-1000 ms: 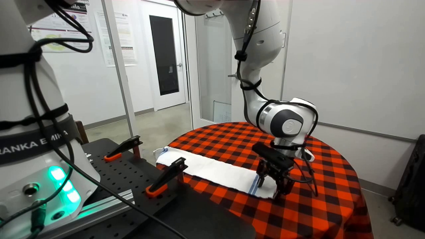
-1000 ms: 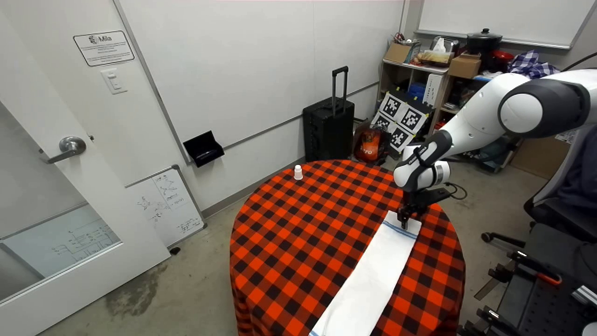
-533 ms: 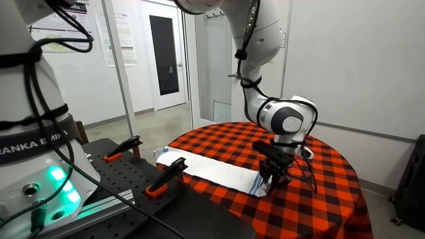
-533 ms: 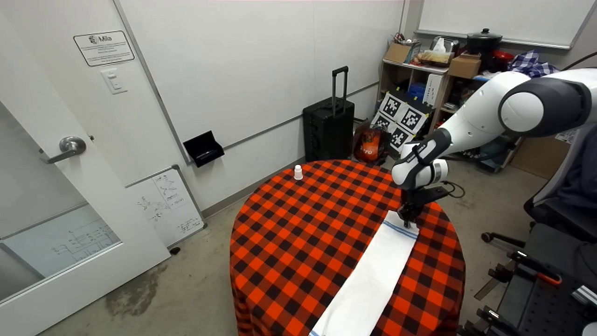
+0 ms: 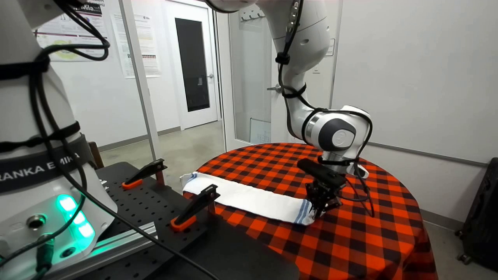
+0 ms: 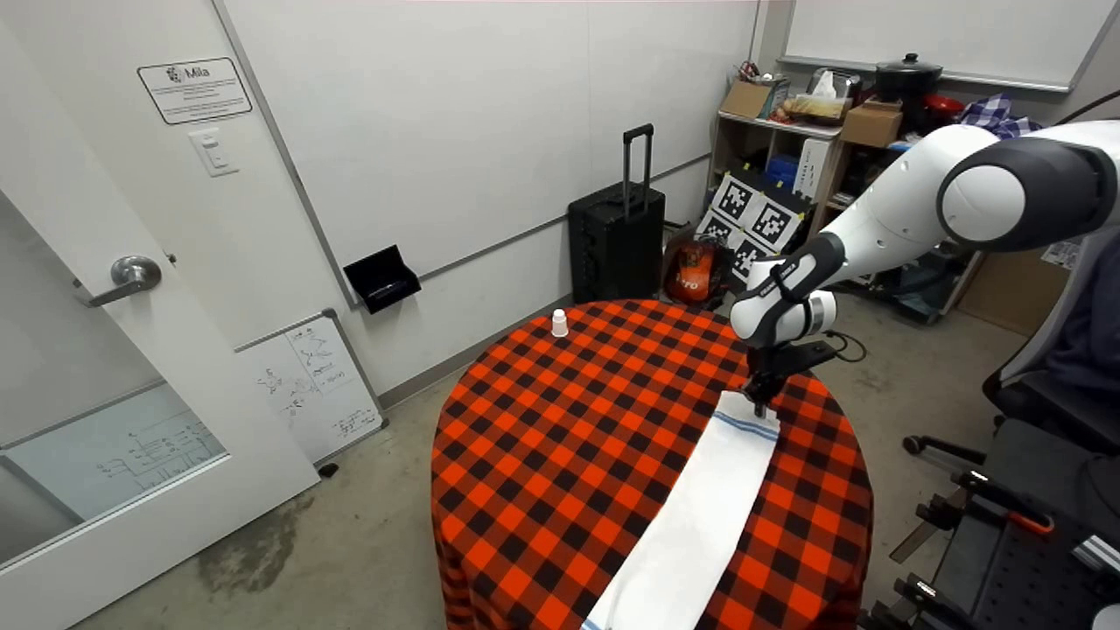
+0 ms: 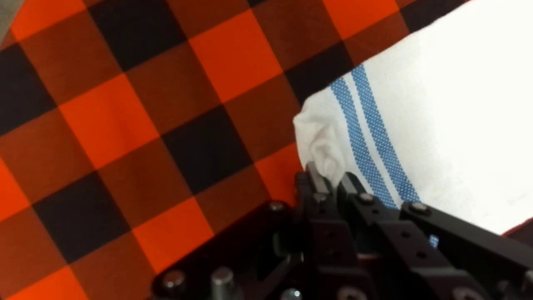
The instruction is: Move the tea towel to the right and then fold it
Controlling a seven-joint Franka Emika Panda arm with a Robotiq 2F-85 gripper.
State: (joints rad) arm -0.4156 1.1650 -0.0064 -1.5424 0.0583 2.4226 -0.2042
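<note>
The tea towel point(image 5: 253, 199), white with pairs of blue stripes near its ends, lies as a long strip on the checked tablecloth in both exterior views. My gripper point(image 7: 330, 180) is shut on the cloth just beyond the stripes at one end. A small bunched fold of the tea towel point(image 7: 458, 108) rises between the fingertips in the wrist view. In an exterior view the gripper point(image 6: 759, 409) points down at that end, close above the table. The far end of the tea towel point(image 6: 665, 560) runs out of this frame.
A red-and-black checked tablecloth point(image 6: 560, 455) covers the round table. A small white bottle point(image 6: 560, 324) stands near the table's edge. Black clamps point(image 5: 196, 206) on the dark mounting plate point(image 5: 233, 252) stick up beside the towel. A black suitcase point(image 6: 617, 245) is on the floor beyond.
The jaws have gone from open to shut, gathering the cloth at the striped end. The arm has risen slightly, and that end of the towel has shifted a little with it.
</note>
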